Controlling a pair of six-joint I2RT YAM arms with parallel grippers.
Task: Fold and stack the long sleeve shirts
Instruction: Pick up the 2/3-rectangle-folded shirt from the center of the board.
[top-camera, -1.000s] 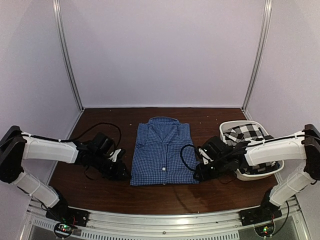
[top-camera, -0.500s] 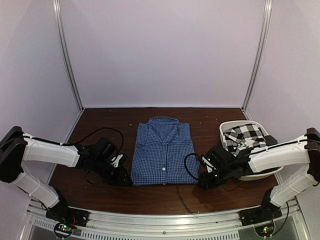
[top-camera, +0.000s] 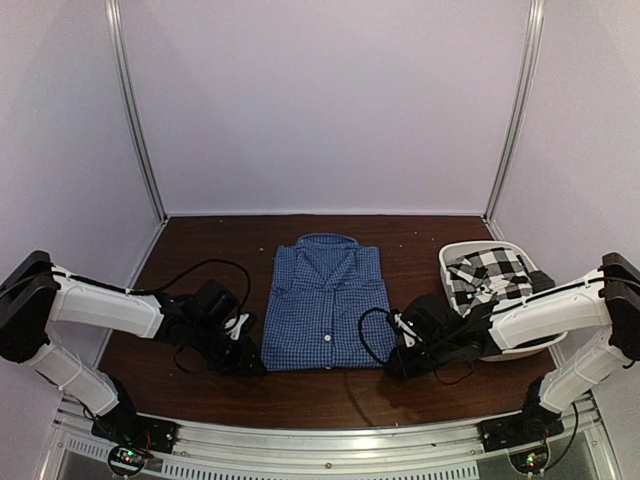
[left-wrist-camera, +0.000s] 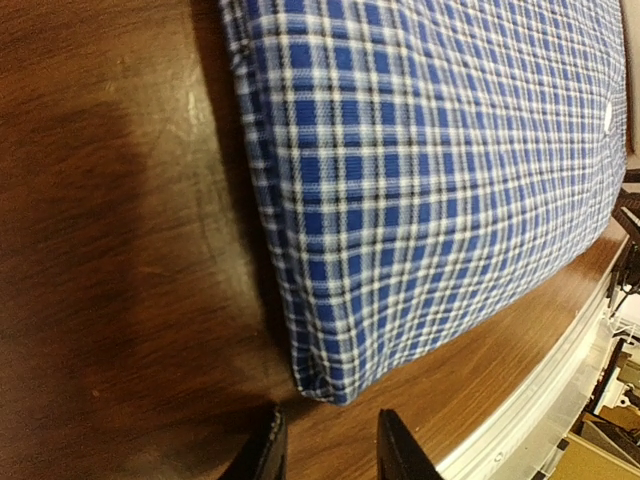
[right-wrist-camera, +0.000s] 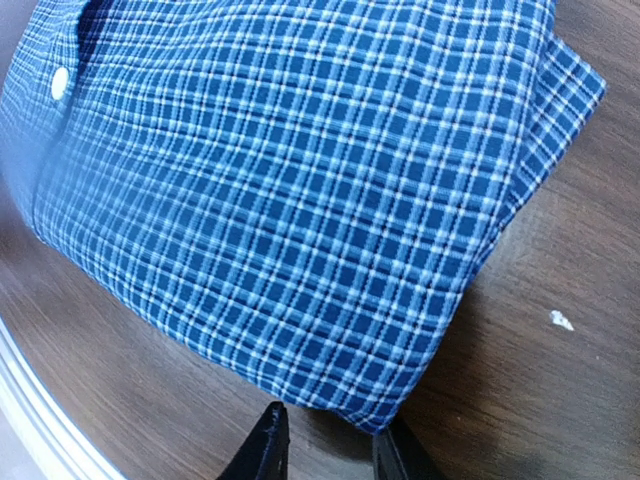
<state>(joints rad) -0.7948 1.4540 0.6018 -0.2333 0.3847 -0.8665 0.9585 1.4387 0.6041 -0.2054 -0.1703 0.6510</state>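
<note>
Since both arms reach in low over the table (top-camera: 200, 245), I'll start with the left gripper (left-wrist-camera: 325, 450). Its two black fingertips (left-wrist-camera: 268, 452) are a modest way apart, with nothing between them but bare brown wood, so it's partly open and not holding anything. Just ahead of that gap is the near left corner of the blue shirt (left-wrist-camera: 430, 180), close to the tips but not pinched. I can't tell if it touches them.

The right gripper (right-wrist-camera: 328, 450) looks like a mirror image of that. Its jaws are also partly open with nothing clamped, and the shirt's near right corner comes down right at the gap, practically over the right-hand fingertip. A white button (right-wrist-camera: 60, 83) shows further up the cloth, and a tiny pale speck (right-wrist-camera: 560, 320) sits on the wood off to the side.

From above, the blue shirt lies folded into a neat rectangle in the middle of the table. Its collar (top-camera: 325, 245) points to the far side, the buttons run down the centre, and there's a gripper at each near corner. Over to the right, behind the right arm, a white tub (top-camera: 443, 262) holds the black-and-white shirt (top-camera: 490, 270), which is bunched up inside and well apart from the blue one. A metal rail (top-camera: 330, 432) runs along the near edge of the table.
</note>
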